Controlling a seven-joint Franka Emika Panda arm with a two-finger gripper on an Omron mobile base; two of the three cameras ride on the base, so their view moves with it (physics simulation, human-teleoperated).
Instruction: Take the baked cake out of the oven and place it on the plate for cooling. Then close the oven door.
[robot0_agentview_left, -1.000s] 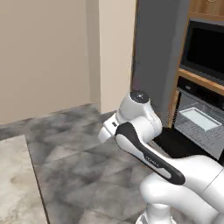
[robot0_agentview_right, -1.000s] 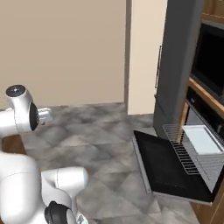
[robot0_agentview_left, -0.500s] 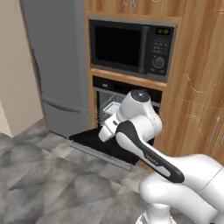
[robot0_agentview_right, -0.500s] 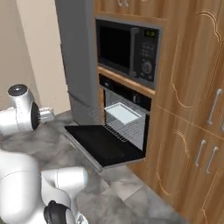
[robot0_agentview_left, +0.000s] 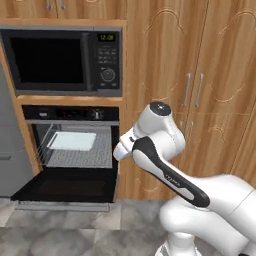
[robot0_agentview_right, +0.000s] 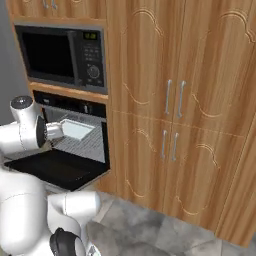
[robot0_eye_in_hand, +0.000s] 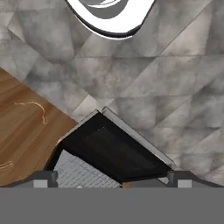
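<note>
The oven sits in the wooden wall, right under the microwave. The oven door is hanging open, folded down flat near the floor. Inside, on the wire rack, there is a pale flat pan (that looks like the cake in its tin). It sits toward the left side of the rack.

So the cake is not out yet. Nothing of the job looks finished, apart from the door being open and ready. Still to do: reach in, take the cake, put it on the plate, and shut the door. I can't find a plate in these pictures, so I can't say where it is.

The robot's arm is folded up in front of the tall cupboards, just to the right of the oven. The gripper points down at the grey stone floor, with the open door and a corner of the rack below it. Its two fingers stand wide apart, and nothing is between them. It is not touching the oven or the cake.

I think the arm must next swing toward the oven's mouth and line up with the pan.
</note>
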